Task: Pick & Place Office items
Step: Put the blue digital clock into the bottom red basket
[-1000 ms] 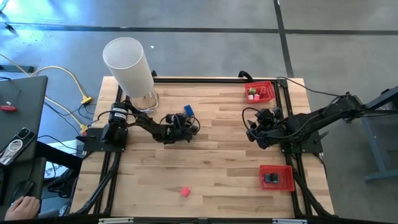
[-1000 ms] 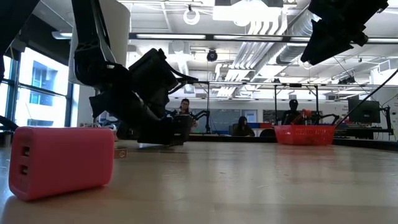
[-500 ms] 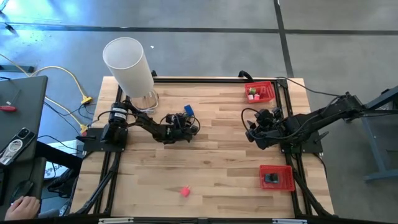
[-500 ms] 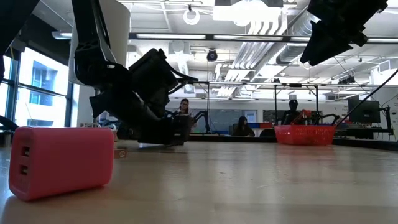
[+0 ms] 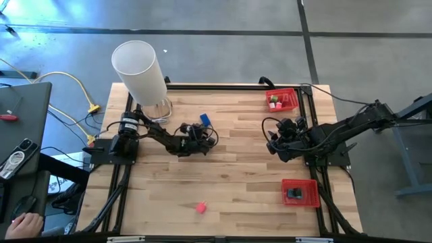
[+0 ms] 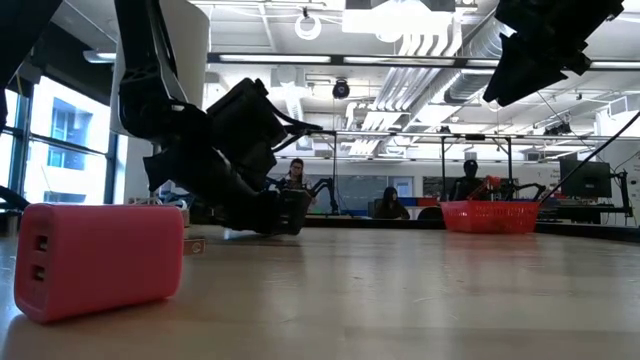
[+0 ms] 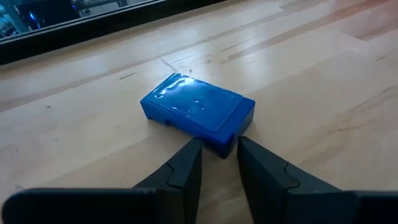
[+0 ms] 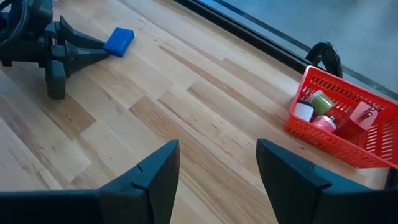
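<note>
Wooden tabletop (image 5: 229, 169): blue block (image 7: 198, 114) lying flat toward 11 o'clock, left pincer (image 7: 216, 152) low at its near edge, fingers slightly parted, not gripping. Right pincer (image 8: 217, 163) raised toward 3 o'clock, spread, empty.

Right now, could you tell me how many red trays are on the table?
2. One red tray sits at the far right corner holding small pieces; the other red tray sits near the right front edge with a dark piece inside.

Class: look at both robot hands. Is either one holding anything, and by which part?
Nothing is held. The left hand sits just short of the blue block; the right hand hangs open and empty.
</note>
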`<state>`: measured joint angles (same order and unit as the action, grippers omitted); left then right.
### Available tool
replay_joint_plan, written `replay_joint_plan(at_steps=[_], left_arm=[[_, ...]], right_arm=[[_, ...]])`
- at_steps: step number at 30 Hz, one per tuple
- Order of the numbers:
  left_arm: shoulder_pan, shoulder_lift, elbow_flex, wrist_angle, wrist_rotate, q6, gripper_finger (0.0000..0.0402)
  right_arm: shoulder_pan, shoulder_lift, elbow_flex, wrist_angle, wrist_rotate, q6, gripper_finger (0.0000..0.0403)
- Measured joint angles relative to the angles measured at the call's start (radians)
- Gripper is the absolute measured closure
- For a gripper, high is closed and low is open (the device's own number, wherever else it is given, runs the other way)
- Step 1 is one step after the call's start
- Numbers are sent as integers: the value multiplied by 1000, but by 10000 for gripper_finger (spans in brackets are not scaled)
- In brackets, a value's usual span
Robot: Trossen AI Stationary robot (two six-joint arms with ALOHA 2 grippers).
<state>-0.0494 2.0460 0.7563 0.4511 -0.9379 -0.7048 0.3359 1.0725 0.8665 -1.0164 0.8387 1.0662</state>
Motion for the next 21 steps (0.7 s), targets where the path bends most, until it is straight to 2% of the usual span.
replay_joint_plan(at_steps=[4,11,17,21], left_arm=[[-6,0,0,-1,-5,0,292],[-12,-1,-2,-5,-13,-3,241],[-14,-1,-2,-9,-22,-189,222],[-33,0,-2,-6,-27,-225,222]], right_arm=[[0,0,0,0,-2,-12,202],[0,0,0,0,-4,-17,202],[0,0,0,1,-4,-17,202],[0,0,0,1,-4,-17,202]])
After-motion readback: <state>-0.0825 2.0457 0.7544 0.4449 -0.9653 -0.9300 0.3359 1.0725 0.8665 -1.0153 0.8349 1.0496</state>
